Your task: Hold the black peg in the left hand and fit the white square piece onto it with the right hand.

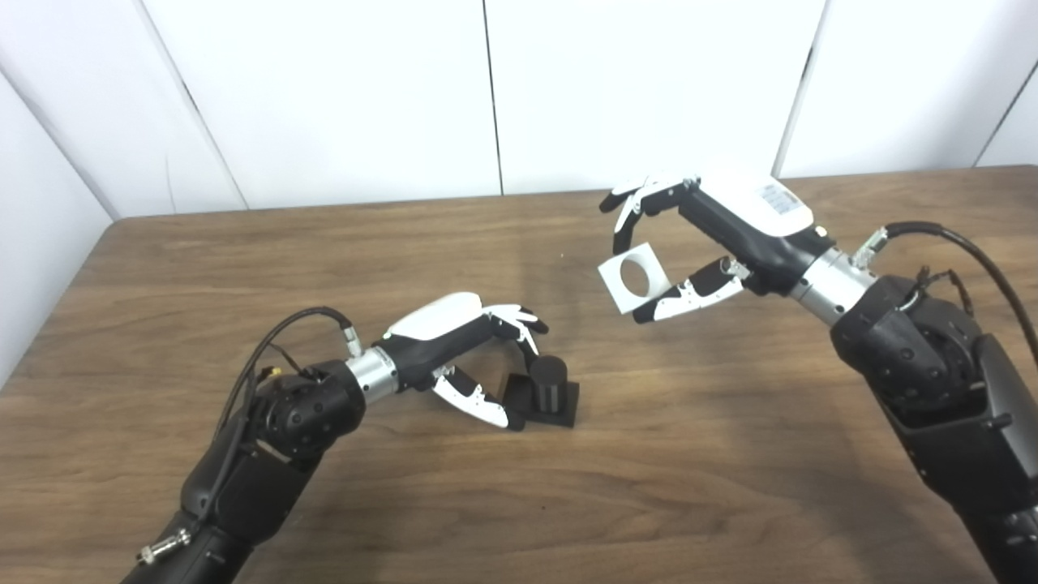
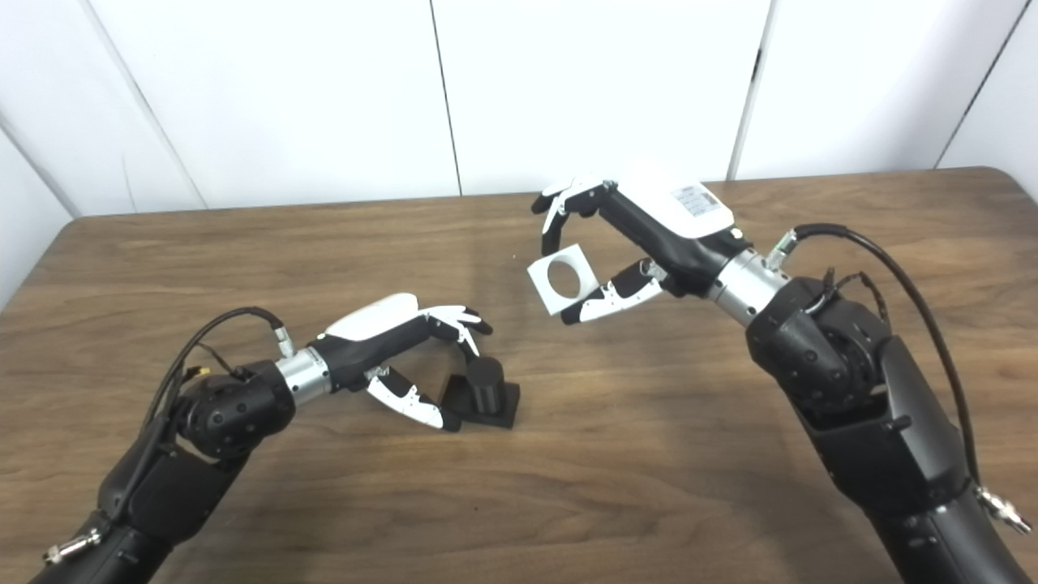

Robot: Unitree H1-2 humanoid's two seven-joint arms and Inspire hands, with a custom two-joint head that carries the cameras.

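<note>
Reaching in from the lower left, the left hand (image 1: 474,357) was seen low over the wooden table (image 1: 697,454), its fingers (image 1: 523,320) curled down onto the black peg (image 1: 550,381) and its thumb (image 1: 478,401) stretched along the table to the near side of the peg's square base. The peg stood upright on that base, which rested flat on the table slightly left of centre. The hand was closed around the peg from the left, though whether a firm grip was applied could not be told. To the right, and well apart from the peg, the white square piece (image 1: 634,277) was held above the table by the right hand (image 1: 714,235). It was pinched between downward-curled fingers (image 1: 628,212) at its upper edge and the thumb (image 1: 685,296) at its lower right corner. The piece was tilted, with its round hole turned toward the cameras. Bare wood lay between the two hands, and white wall panels (image 1: 340,97) were seen behind the table's far edge.
</note>
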